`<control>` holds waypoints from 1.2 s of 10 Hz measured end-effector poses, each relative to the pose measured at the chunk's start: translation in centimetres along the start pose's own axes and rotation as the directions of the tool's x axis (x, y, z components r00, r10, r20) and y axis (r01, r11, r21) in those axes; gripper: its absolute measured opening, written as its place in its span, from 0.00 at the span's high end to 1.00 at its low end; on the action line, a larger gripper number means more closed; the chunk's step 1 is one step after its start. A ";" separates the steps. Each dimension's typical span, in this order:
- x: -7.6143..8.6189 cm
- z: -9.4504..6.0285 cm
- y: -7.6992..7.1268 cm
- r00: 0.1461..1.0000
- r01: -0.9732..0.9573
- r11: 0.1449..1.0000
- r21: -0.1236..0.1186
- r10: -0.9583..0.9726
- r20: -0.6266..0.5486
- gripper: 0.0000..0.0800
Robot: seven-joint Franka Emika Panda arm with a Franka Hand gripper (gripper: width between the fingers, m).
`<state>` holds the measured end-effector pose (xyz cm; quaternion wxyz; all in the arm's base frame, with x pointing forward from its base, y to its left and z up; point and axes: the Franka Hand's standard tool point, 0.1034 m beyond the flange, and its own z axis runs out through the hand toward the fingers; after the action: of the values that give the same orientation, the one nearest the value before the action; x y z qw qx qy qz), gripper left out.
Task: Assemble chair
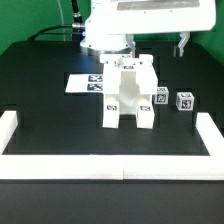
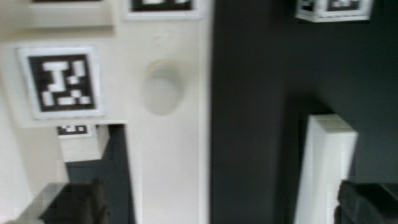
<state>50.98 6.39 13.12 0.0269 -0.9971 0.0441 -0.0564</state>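
While the gripper (image 2: 222,205) hangs spread, blocky white plastic chair (image 1: 134,82), square tags (image 2: 66,82), smooth black table (image 1: 50,120)

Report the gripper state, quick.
Gripper: open, fingers spread wide above the chair, gripping nothing.

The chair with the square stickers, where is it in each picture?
Exterior view: the chair stands in the middle of the black table, just below the robot arm, on the exterior view's right of the marker board.
Wrist view: the chair is seen close up, a white panel with an oval hole.
Shared landmark: black-and-white tags on the chair's white surfaces; whether they are the same tag, I cannot tell.
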 end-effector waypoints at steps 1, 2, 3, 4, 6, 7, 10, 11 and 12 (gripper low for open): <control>-0.2 -0.3 -0.8 1.000 -0.006 1.000 0.005 0.006 -0.004 0.19; -0.4 -0.3 -1.7 1.000 -0.021 1.000 0.008 0.021 -0.002 0.19; -0.7 -0.2 -2.8 1.000 -0.027 1.000 0.011 0.027 0.000 0.19; -0.9 0.1 -3.9 1.000 -0.031 0.999 0.009 0.031 0.004 0.19; -1.5 1.1 -5.6 0.999 -0.039 0.999 0.004 0.039 0.017 0.19; -1.8 1.7 -6.3 0.999 -0.045 0.999 -0.001 0.045 0.024 0.19; -1.8 2.1 -6.5 0.999 -0.042 0.999 -0.003 0.042 0.028 0.19; -1.9 2.1 -6.5 0.999 -0.042 0.999 -0.004 0.042 0.029 0.19; -1.9 2.2 -6.5 0.999 -0.041 0.999 -0.004 0.041 0.027 0.19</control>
<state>49.86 13.09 11.07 0.0269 -0.9967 0.0643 -0.0423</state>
